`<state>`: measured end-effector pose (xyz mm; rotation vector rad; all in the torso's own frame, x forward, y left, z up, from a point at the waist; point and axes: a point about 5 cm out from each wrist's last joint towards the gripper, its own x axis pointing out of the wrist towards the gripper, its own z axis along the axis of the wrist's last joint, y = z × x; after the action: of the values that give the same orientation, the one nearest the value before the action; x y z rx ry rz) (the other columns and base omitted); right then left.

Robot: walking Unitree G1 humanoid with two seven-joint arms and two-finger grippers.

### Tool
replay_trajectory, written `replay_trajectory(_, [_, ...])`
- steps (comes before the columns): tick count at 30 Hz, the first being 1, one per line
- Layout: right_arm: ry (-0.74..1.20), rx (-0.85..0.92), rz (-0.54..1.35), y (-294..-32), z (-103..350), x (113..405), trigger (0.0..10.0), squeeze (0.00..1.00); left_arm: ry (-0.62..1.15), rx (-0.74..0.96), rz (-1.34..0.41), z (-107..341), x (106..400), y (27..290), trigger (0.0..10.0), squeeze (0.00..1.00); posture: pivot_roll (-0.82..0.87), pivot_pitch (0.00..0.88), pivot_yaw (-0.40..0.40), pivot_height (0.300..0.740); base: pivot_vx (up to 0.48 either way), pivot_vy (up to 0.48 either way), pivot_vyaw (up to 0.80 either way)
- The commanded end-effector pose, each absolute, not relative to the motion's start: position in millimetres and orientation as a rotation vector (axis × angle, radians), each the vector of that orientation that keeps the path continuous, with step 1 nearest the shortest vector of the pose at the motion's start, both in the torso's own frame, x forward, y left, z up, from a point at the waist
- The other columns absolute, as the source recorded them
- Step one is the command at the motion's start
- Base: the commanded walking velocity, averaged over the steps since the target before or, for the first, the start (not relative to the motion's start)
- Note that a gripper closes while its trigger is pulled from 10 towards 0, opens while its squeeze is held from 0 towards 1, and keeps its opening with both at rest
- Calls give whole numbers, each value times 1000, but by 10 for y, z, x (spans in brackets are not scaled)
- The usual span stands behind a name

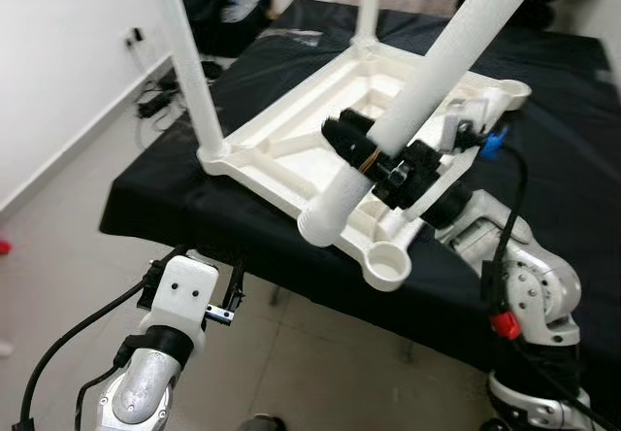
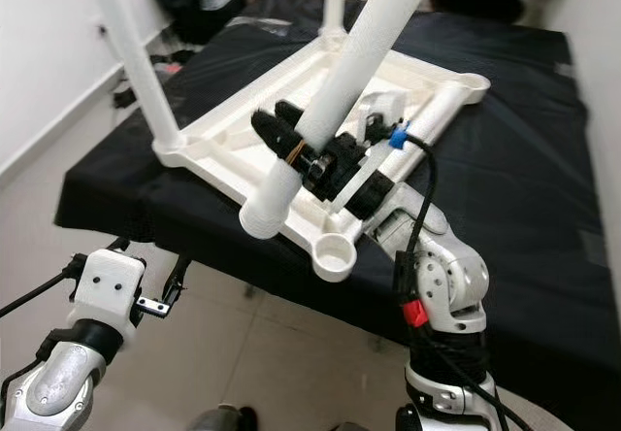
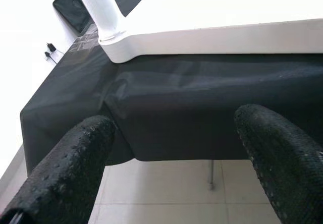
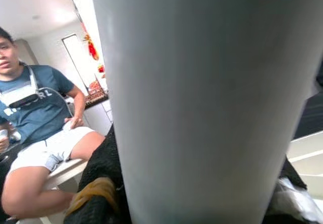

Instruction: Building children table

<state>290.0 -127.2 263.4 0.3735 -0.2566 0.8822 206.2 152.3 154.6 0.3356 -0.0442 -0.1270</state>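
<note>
The right pincer is clamped around a white table leg, gripping low on the tube, whose free end hangs just above the empty corner socket of the upturned white children's table. That table lies upside down on the black-draped tabletop, near its front edge, with two legs already standing in their sockets. The leg is tilted, not upright, and its end sits off to one side of the socket. Pushed down like this, it would likely catch the rim, jam, or shove the whole piece toward the front edge. The left pincer hangs spread just out past that edge, holding nothing, so nothing braces the table. A person sits in the background.
</note>
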Motion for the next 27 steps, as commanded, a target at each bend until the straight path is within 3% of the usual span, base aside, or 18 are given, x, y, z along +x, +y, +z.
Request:
replay_trajectory(1, [-254,290,844,-1259,2592,2889,10000,0,-37,362,-149,1507,2069,1523,10000,0,-18,154,7,740,0,0,769])
replay_trajectory(6, [-237,89,784,-1357,2519,2931,10000,0,-60,359,-206,1519,2098,1498,10000,0,-15,162,19,740,0,0,154])
replay_trajectory(16, [-365,23,867,-1592,2815,2982,10000,0,-60,324,-263,1524,2079,1472,10000,0,-8,180,28,740,0,0,0])
replay_trajectory(18, [-377,-4,1067,-1601,2909,2899,10000,0,-46,276,-340,1519,2050,1440,10000,0,-2,192,33,740,0,0,0])
replay_trajectory(20, [-377,-4,1067,-1601,2909,2899,10000,0,-46,276,-340,1519,2050,1440,10000,0,-2,192,33,740,0,0,0])
replay_trajectory(22, [-307,-85,1289,-1552,2882,2796,10000,0,-50,241,-455,1537,1988,1372,10000,0,-3,206,32,740,0,0,0])
replay_trajectory(26, [-262,-125,1387,-1544,2857,2748,10000,0,-61,224,-533,1555,1937,1309,10000,0,-5,209,33,740,0,0,0])
replay_trajectory(27, [-221,-161,1466,-1560,2840,2711,10000,0,-68,205,-629,1571,1865,1235,10000,0,-7,213,31,740,0,0,0])
